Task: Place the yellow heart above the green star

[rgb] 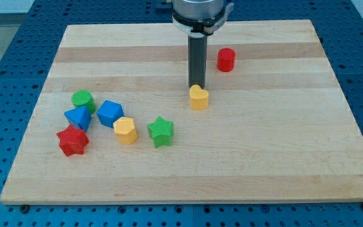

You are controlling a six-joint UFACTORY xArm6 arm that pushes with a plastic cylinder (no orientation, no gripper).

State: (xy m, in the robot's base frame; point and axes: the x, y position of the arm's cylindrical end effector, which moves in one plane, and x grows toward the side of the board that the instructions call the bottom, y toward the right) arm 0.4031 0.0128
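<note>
Near the top middle of the view, the arm comes down from above, its grey collar cut off by the frame edge and the dark rod hanging straight and upright. My tip (197, 86) sits at the upper edge of the yellow heart (198, 98), touching it or very nearly so; the exact contact cannot be made out. No gripper is fitted, so nothing is held or clamped: the rod only meets the block from the top side.

Eight blocks lie on the wooden desk (282, 145). Two are yellow: the heart under my tip and a yellow hexagon (125, 130) lower left. Two are green: the green star (161, 131), below and to the left of the heart and well apart from it, and a green cylinder (82, 99). Two are blue: a blue cube (109, 113) and a blue triangle (78, 117). Two are red: a red star (73, 140) and a red cylinder (225, 60), alone to the right of the rod.
</note>
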